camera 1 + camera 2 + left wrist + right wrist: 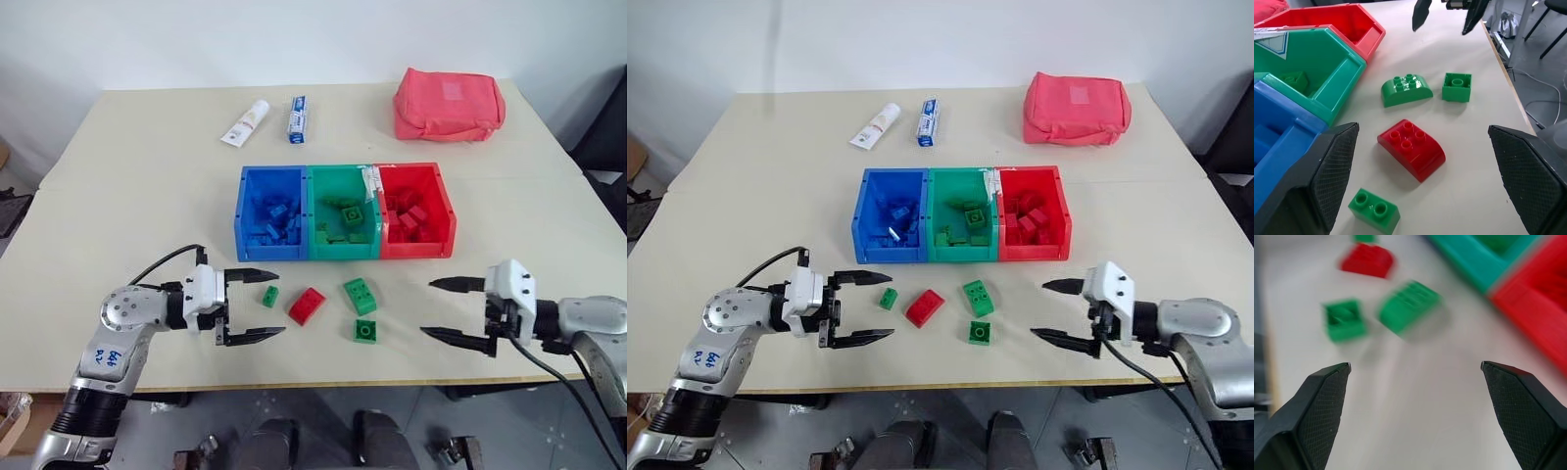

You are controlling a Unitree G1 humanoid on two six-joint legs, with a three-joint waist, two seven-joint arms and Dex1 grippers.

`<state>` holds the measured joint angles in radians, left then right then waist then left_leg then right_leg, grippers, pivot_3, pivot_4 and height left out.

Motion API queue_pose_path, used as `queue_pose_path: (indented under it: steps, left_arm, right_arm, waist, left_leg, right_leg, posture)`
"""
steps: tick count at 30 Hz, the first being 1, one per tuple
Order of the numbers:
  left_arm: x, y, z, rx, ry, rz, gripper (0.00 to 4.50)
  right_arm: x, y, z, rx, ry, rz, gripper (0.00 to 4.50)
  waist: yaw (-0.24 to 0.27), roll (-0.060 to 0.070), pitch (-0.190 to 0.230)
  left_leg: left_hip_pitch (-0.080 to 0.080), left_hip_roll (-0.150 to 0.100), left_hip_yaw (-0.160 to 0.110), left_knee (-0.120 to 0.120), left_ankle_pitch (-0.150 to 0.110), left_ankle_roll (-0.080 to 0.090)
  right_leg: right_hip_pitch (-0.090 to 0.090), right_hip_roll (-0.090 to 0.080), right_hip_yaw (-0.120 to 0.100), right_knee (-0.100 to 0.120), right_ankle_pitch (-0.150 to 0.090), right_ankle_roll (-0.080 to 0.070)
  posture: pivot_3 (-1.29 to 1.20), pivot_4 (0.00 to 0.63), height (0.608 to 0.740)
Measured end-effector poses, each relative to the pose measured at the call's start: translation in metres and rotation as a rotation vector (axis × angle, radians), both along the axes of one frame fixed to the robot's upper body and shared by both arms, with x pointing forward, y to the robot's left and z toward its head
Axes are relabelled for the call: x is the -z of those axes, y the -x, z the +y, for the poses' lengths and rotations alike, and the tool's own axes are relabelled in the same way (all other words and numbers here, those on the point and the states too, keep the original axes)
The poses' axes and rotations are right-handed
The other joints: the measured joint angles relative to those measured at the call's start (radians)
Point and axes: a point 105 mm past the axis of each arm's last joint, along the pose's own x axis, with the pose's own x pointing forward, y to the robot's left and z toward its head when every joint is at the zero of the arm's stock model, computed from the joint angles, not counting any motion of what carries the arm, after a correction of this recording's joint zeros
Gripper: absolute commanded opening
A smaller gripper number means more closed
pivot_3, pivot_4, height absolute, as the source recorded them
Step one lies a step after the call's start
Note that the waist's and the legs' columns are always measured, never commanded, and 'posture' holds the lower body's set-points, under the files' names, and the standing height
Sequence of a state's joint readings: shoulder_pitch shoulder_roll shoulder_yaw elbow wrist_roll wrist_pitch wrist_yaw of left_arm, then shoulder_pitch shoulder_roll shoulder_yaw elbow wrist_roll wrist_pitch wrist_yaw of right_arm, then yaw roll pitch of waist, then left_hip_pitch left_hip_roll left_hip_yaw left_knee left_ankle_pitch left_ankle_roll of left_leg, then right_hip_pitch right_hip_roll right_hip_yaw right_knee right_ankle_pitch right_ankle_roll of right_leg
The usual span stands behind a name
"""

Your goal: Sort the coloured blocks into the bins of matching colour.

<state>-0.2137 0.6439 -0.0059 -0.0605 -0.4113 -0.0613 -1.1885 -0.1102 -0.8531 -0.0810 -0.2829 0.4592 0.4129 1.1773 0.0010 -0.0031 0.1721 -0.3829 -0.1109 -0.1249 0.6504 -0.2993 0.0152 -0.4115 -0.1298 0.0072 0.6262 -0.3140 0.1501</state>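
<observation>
Fingers (257, 276) of both arms are spread, holding nothing. Left fingers point at the red block (307, 305) just ahead, its long axis slanting across them. Right fingers (446, 334) lie farther off.

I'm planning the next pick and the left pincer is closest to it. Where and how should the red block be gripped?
Probably from above, across its two flat straight sides rather than over the rounded ends. The red block lies flat, studs up, apart from the small green block beside it, so there looks to be room for a finger each side. The left pincer stands open next to it.
</observation>
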Motion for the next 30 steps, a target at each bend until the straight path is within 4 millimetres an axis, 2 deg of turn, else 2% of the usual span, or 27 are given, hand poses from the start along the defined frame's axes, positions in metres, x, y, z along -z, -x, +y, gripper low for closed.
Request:
queue_pose_path:
  steps: [4,8,11,18,19,22,24,27,30]
  left_arm:
    - [0.004,0.003,0.002,0.002,-0.014,0.008,4.5]
    - [0.005,0.004,0.004,-0.021,-0.008,0.014,4.5]
    - [0.007,0.011,0.002,-0.017,-0.014,0.02,4.5]
    - [0.001,0.015,0.002,-0.029,-0.01,0.011,4.5]
    - [-0.001,0.015,0.001,-0.025,-0.003,0.002,4.5]
    - [-0.006,0.014,-0.002,-0.048,0.023,-0.013,4.5]
    - [-0.01,0.011,0.001,-0.103,0.061,-0.013,4.5]
    - [-0.014,0.004,0.01,-0.213,0.114,0.002,4.5]
    - [-0.012,0.001,0.029,-0.331,0.145,0.024,4.5]
  right_arm:
    - [0.014,0.004,0.038,-0.097,0.01,0.062,4.46]
    - [0.037,0.007,0.056,-0.123,0.039,0.087,4.46]
    - [0.043,0.006,0.06,-0.128,0.058,0.066,3.87]
    - [0.043,0.005,0.061,-0.149,0.065,0.044,1.49]
    - [0.04,0.005,0.062,-0.158,0.053,0.046,1.48]
    - [0.02,-0.003,0.063,-0.166,-0.002,0.025,1.48]
    - [-0.009,-0.019,0.07,-0.132,-0.074,-0.03,1.48]
    - [-0.064,-0.049,0.082,-0.049,-0.18,-0.169,1.48]
    - [-0.082,-0.08,0.084,0.092,-0.136,-0.23,1.48]
  waist:
    - [0.001,0.0,0.0]
    - [0.008,0.0,0.0]
    - [0.01,0.0,0.0]
    - [0.014,0.0,0.0]
    - [0.014,0.0,0.0]
    - [0.013,0.0,0.0]
    - [0.005,0.0,0.0]
    - [-0.003,0.0,0.0]
    - [-0.003,0.0,0.0]
  left_leg:
    - [0.0,0.0,0.0,0.0,0.0,0.0]
    - [-0.001,-0.001,-0.001,0.0,0.0,0.0]
    - [-0.001,-0.001,-0.001,0.0,0.0,0.001]
    - [-0.001,-0.001,-0.001,0.0,-0.001,0.0]
    - [-0.001,-0.001,-0.001,0.0,0.0,0.0]
    - [-0.001,0.0,0.0,0.0,0.0,0.0]
    - [0.0,0.0,0.0,0.0,0.0,0.0]
    - [0.0,0.002,-0.001,-0.001,0.0,-0.001]
    - [-0.001,0.001,-0.001,-0.002,-0.001,-0.001]
  right_leg:
    - [0.0,0.0,0.0,0.0,0.0,0.0]
    - [0.0,0.0,0.0,0.0,0.0,0.0]
    - [0.0,0.0,0.0,0.0,0.0,0.0]
    - [0.0,0.0,0.0,0.0,0.0,0.0]
    - [0.0,0.0,0.0,0.0,0.0,0.0]
    - [0.0,0.0,0.0,0.0,0.0,0.0]
    - [-0.001,0.001,0.0,0.0,0.0,0.0]
    - [-0.001,0.002,0.0,0.001,0.0,-0.001]
    - [-0.002,0.001,-0.001,0.001,0.0,-0.002]
  posture:
    - [0.0,0.15,0.74]
    - [0.0,0.15,0.74]
    - [0.0,0.15,0.74]
    - [0.0,0.15,0.74]
    - [0.0,0.15,0.74]
    - [0.0,0.15,0.74]
    - [0.0,0.15,0.74]
    - [0.0,0.15,0.74]
    - [0.0,0.15,0.74]
